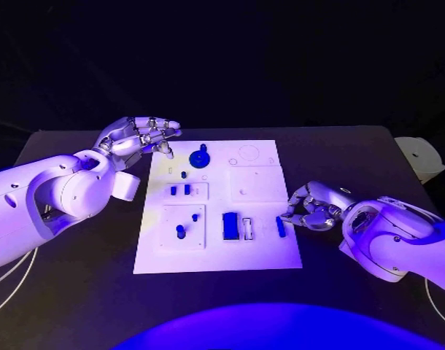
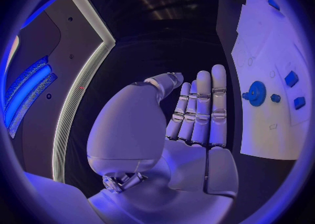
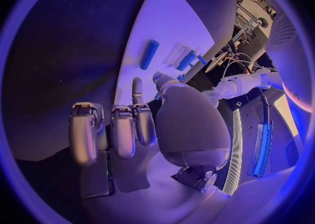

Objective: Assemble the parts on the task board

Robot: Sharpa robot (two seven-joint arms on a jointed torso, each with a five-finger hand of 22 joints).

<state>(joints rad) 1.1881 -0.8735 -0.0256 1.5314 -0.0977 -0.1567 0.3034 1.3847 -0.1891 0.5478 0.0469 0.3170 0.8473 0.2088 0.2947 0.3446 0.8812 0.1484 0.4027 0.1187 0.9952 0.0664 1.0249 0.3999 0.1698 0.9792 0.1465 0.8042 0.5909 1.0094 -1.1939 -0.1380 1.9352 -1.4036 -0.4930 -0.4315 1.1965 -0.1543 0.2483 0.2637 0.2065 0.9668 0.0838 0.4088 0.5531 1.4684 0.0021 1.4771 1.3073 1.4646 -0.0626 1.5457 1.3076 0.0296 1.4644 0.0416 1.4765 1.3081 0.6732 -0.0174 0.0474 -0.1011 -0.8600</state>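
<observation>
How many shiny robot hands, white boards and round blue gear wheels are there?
Silver robot hands: 2, the left hand and the right hand
White flat task board: 1
Round blue gear wheel: 1
Total: 4

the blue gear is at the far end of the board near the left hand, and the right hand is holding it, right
Not quite. The blue gear does lie at the far end of the task board near the left hand, but the right hand is not holding it; the head view shows that hand at the board's near right edge, well apart from the gear.
</observation>
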